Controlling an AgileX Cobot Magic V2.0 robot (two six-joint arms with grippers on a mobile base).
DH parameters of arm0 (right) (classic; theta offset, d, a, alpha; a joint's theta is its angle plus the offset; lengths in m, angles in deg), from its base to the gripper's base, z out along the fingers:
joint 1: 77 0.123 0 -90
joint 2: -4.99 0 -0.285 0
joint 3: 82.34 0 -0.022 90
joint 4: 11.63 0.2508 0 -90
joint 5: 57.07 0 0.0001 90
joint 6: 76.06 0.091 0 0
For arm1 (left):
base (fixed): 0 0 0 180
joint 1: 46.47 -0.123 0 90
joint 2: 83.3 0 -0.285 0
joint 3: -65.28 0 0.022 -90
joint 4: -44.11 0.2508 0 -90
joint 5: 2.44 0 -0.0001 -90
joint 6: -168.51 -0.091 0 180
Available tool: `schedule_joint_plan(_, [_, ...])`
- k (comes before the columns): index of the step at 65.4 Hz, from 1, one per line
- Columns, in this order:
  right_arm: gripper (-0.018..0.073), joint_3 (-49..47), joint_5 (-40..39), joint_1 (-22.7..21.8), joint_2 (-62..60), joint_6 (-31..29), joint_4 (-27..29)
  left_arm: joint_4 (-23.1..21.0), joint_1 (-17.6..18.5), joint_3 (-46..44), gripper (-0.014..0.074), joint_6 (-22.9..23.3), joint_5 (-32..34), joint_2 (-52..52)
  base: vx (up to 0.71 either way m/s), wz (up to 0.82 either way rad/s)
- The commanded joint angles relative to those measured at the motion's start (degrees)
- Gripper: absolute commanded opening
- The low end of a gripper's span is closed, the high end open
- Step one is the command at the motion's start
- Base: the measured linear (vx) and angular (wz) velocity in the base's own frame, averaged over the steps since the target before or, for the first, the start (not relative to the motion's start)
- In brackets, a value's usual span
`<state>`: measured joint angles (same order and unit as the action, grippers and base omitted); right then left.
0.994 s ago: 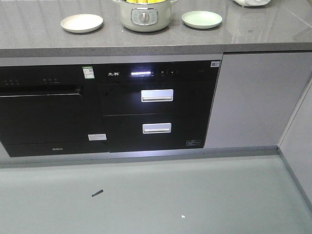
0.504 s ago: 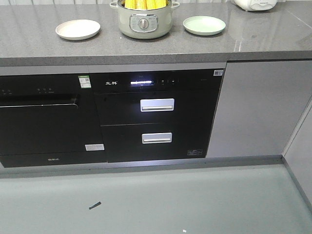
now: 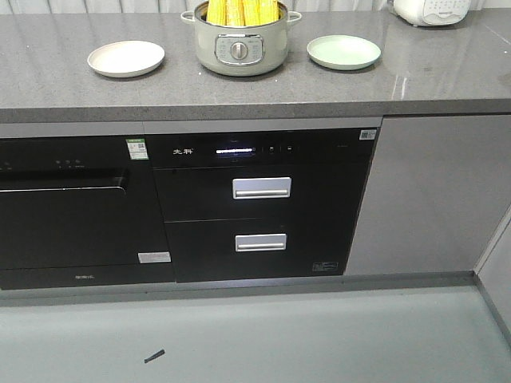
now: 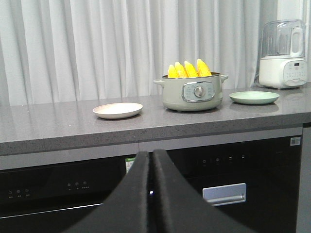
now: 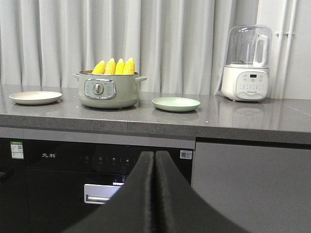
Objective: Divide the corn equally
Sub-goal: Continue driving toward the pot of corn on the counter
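Corn (image 5: 115,66) upright in pot (image 5: 108,91), left of centre on tabletop (image 5: 252,115); cream plate (image 5: 35,97) far left, green plate (image 5: 176,103) centre, blender (image 5: 247,63) right. Jaws pressed together, bottom centre.

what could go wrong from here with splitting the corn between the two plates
1. The corn stands packed upright in the pot, with only the tips above the rim; pulling one cob may drag a neighbour out.
2. The cream plate and green plate are shallow, so a round cob could roll off onto the counter.
3. Four tips show in the wrist views; any hidden cob would spoil the even split.
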<state>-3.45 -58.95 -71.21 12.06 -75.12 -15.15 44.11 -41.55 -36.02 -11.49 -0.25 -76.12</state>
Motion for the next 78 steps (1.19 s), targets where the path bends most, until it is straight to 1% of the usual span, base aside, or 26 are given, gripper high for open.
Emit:
schedule_joint_plan(1, [-0.0011,0.4,-4.5,-0.4,0.0,-0.3,-0.2,0.0,0.0,0.9,-0.0006,0.0,4.3,-1.0,0.12,0.03])
schedule_joint_plan(78, [-0.0011,0.4,-4.5,-0.4,0.0,-0.3,-0.2,0.0,0.0,0.9,-0.0006,0.0,4.3,-1.0,0.13,0.02])
